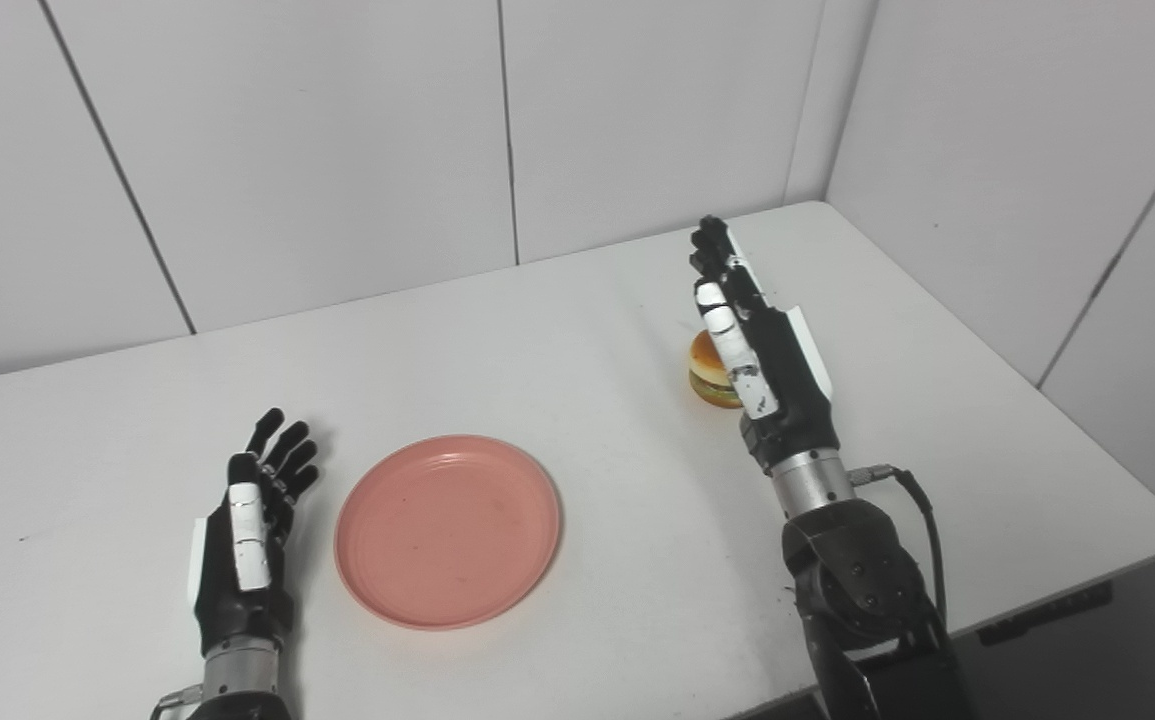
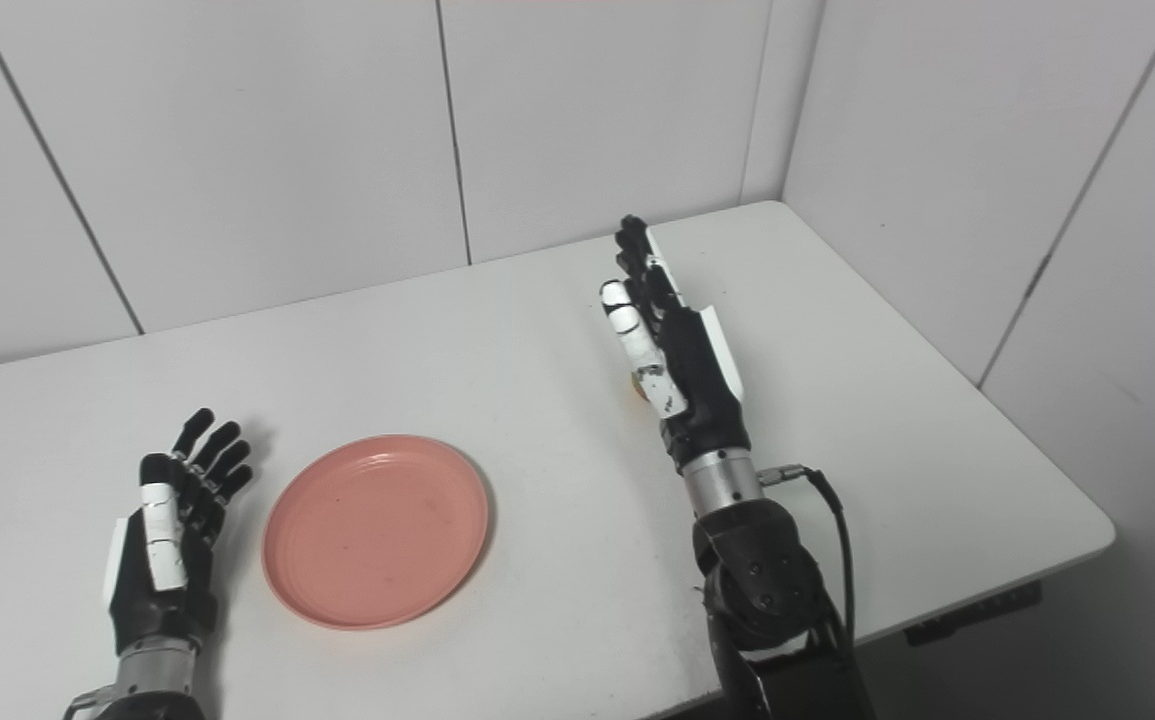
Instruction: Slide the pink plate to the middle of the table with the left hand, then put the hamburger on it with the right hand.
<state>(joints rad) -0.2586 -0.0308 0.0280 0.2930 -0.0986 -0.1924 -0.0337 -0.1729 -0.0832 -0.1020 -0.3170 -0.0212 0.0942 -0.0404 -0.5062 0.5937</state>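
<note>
So the pink plate (image 1: 448, 529) sits flat on the white table (image 1: 577, 330), toward the near edge and a bit left of the table's middle, nothing on it. Using the plate as the anchor: the left hand (image 1: 249, 545) is just beside the plate's left rim, not touching it as far as I can see, there's a thin strip of table between them. That hand is open, fingers spread and pointing away toward the wall, holding nothing, resting low at the table. The hamburger (image 1: 709, 371) is well apart from the plate, off to its right and farther back, sitting on the table. The right hand (image 1: 752, 340) is right there with it, raised on edge with its fingers stretched out straight toward the back corner, so also open and empty. From the left eye view the burger pokes out on the left side of that hand, at about palm level; from the right eye view the hand covers nearly all of it and only a sliver of orange shows. Can't tell whether the palm actually touches the burger.
</note>
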